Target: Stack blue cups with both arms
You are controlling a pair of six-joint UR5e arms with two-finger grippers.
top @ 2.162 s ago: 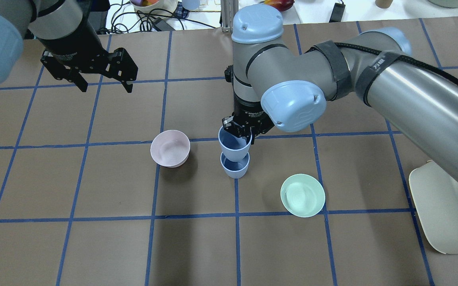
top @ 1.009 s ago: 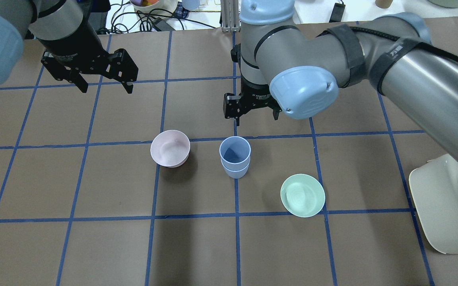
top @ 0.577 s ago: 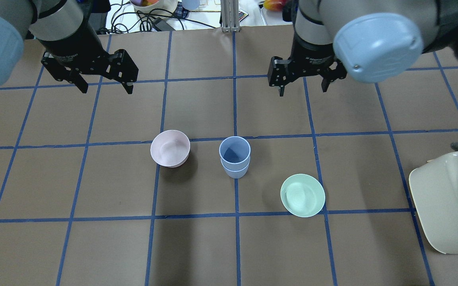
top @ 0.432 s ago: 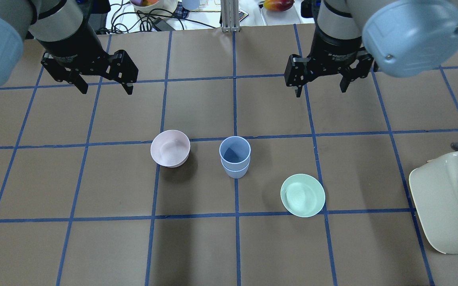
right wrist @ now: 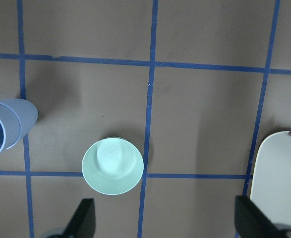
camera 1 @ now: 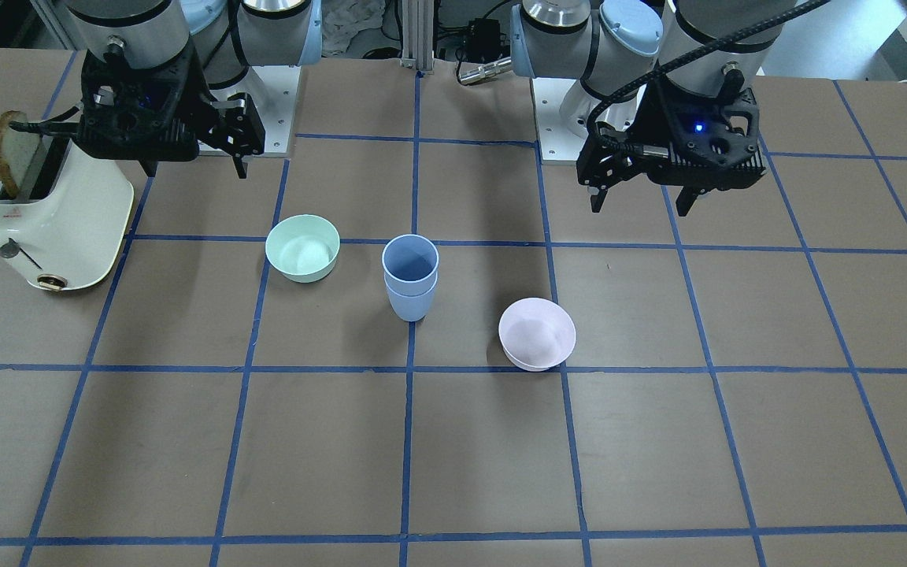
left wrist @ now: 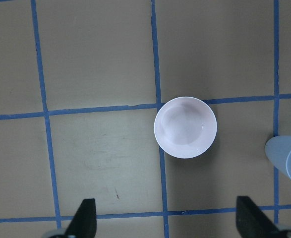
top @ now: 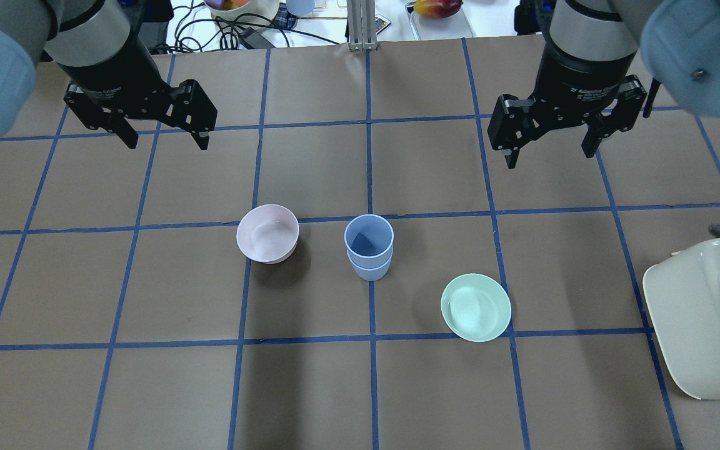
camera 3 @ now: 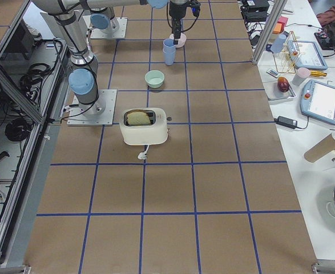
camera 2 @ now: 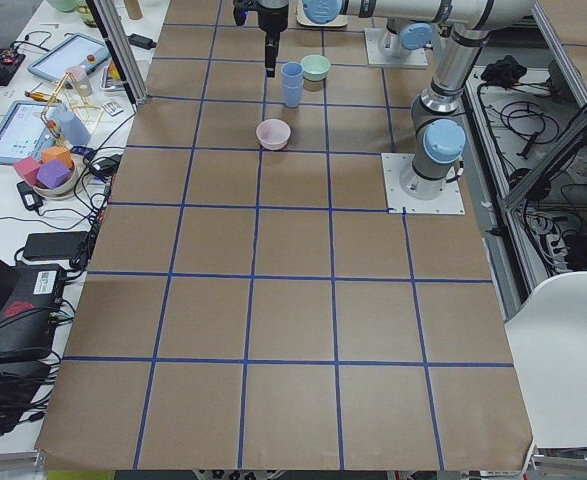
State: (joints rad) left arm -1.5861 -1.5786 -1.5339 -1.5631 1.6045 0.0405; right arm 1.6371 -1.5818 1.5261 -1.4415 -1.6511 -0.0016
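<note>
The two blue cups (top: 369, 247) stand nested, one inside the other, upright at the table's middle; they also show in the front view (camera 1: 410, 276) and at the edges of the wrist views (left wrist: 289, 158) (right wrist: 4, 126). My left gripper (top: 166, 140) is open and empty, high over the far left, well away from the cups. My right gripper (top: 549, 157) is open and empty, high over the far right, apart from the cups. In the front view the left gripper (camera 1: 641, 206) is on the right and the right gripper (camera 1: 195, 169) on the left.
A pale pink bowl (top: 267, 233) sits left of the cups, below the left wrist camera (left wrist: 185, 127). A mint-green bowl (top: 475, 307) sits to the cups' front right. A cream toaster (top: 704, 319) holding a slice of toast (camera 1: 9, 161) stands at the right edge.
My right gripper let the upper blue cup go into the lower one, opened, rose and moved away to the far right. The cups now sit nested. The left arm has not moved.
</note>
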